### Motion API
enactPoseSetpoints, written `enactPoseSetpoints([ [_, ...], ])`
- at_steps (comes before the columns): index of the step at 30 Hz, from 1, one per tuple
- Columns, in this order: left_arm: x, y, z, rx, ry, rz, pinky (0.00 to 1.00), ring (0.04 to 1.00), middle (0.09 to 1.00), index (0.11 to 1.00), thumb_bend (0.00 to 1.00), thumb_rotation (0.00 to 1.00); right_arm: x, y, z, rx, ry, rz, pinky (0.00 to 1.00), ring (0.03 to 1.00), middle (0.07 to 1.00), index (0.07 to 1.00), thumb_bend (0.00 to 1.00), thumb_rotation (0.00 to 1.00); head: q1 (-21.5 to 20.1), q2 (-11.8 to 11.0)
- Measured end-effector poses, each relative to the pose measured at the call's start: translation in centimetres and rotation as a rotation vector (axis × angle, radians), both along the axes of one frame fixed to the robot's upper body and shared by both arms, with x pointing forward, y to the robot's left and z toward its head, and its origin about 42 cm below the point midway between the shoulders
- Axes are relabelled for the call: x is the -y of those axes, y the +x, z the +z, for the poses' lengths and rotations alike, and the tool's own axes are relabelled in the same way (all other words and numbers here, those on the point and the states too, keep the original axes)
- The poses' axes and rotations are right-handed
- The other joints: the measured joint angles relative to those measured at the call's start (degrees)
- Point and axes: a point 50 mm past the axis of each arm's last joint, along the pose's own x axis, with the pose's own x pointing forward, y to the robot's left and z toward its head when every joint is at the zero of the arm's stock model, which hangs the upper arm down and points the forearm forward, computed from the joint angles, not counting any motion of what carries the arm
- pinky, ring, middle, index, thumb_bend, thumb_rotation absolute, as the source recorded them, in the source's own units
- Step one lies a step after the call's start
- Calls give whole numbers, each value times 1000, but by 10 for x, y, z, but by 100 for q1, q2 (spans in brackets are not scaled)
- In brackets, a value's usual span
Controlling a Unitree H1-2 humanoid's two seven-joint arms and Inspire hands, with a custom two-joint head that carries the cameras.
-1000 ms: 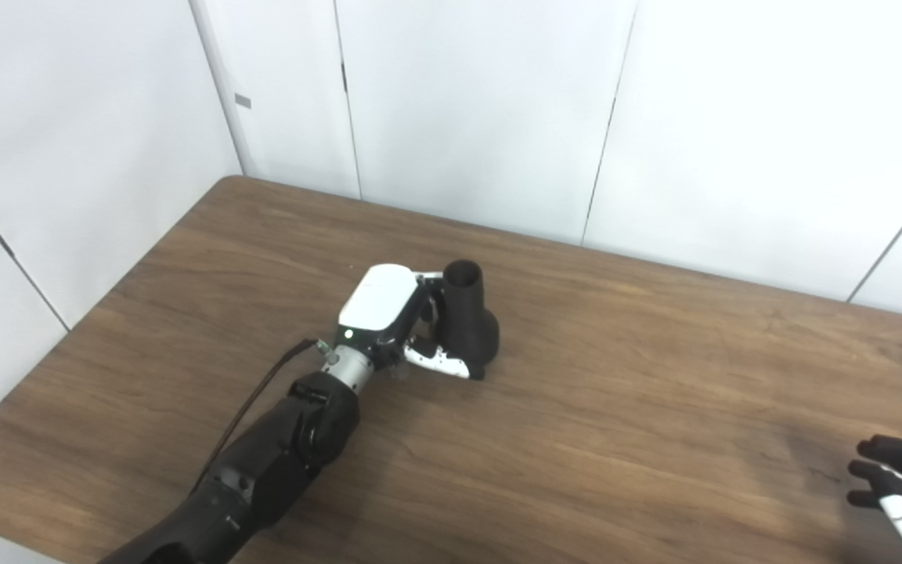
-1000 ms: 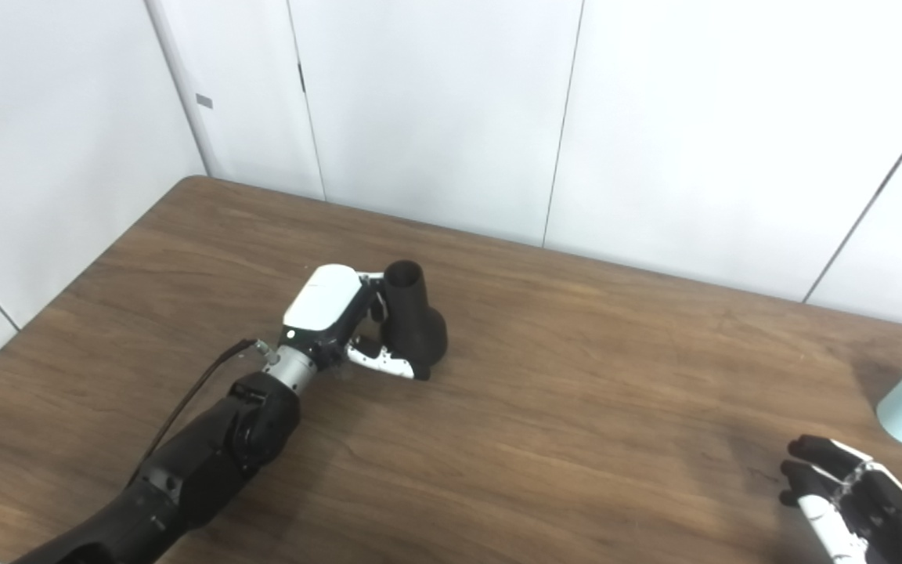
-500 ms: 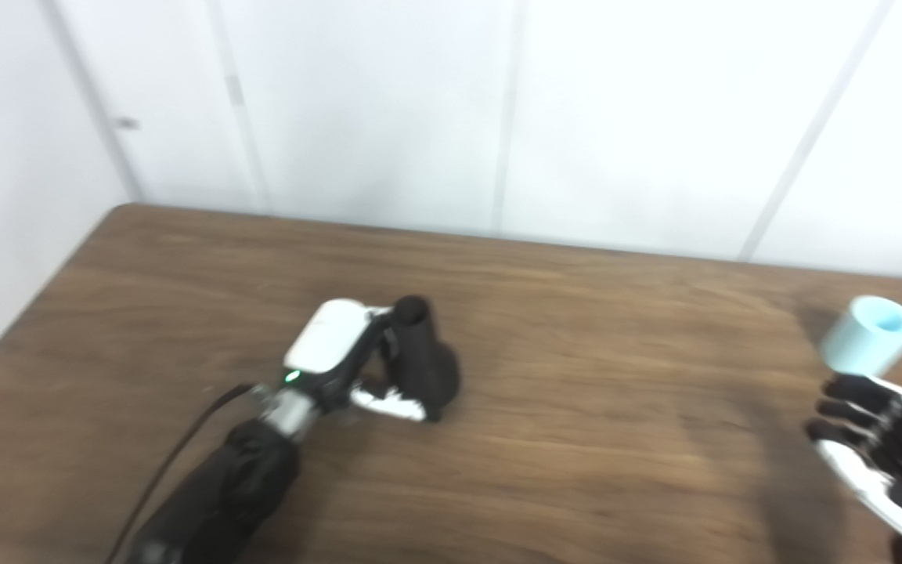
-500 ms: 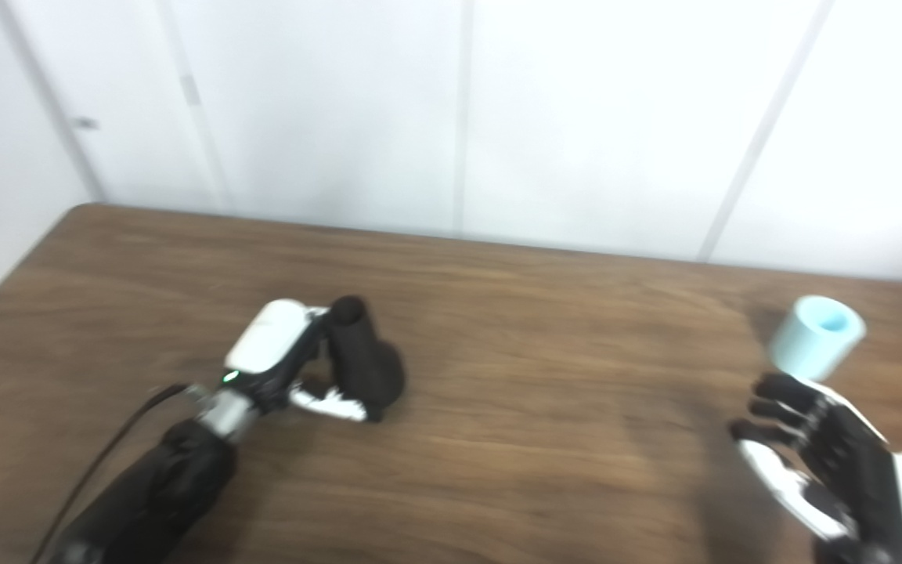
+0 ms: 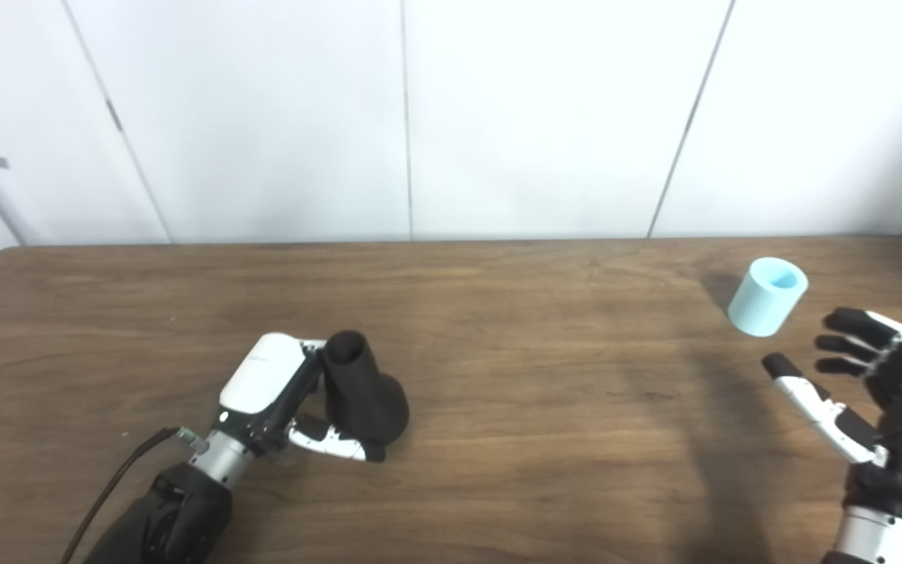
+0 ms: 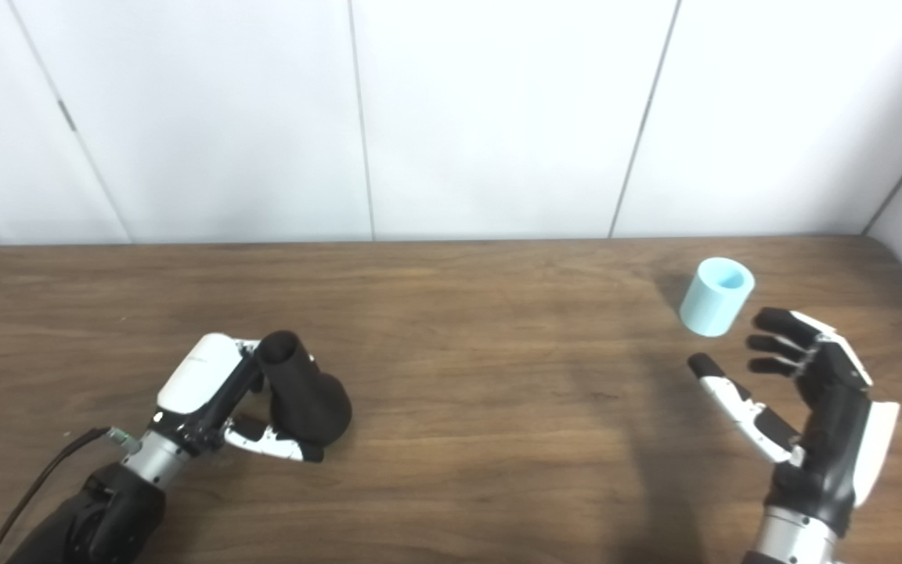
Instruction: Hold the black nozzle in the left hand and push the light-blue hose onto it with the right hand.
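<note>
The black nozzle stands on the wooden table at the left, narrow open end up. My left hand is shut on it: the fingers wrap behind its neck and the white thumb lies along its front base. The light-blue hose, a short tube, stands upright at the far right with its open end up. My right hand is open just in front and right of the hose, palm turned towards the left, fingers spread, a small gap away from the hose.
White wall panels rise right behind the table's back edge. The table's right back corner lies just past the hose. A black cable trails from my left wrist.
The camera has swung right, bringing the hose and right hand fully into view. My right hand has risen and spread next to the hose. The left hand has kept its hold on the nozzle.
</note>
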Motion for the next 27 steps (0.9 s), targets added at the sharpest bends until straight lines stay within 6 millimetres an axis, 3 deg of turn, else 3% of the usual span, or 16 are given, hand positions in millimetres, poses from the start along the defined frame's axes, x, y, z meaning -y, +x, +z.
enactPoseSetpoints([
  [4, 2, 0, -2, -2, 4, -8, 312, 407, 471, 520, 502, 0, 7, -2, -4, -48, 35, -10, 696, 774, 807, 818, 750, 261, -176, -62],
  [12, 15, 6, -5, 32, 46, -43, 289, 395, 471, 527, 501, 0, 18, 2, -7, -175, 30, -13, 850, 891, 883, 927, 866, 363, -300, -88],
  [18, 30, 10, -6, 73, 66, -79, 288, 396, 461, 515, 502, 0, 34, 17, 3, -219, -9, -4, 819, 908, 928, 983, 880, 374, -361, -106],
  [27, 42, 13, -5, 113, 81, -110, 220, 357, 440, 530, 497, 0, 53, 39, 1, -308, -15, -10, 794, 866, 890, 936, 877, 363, -440, -106],
])
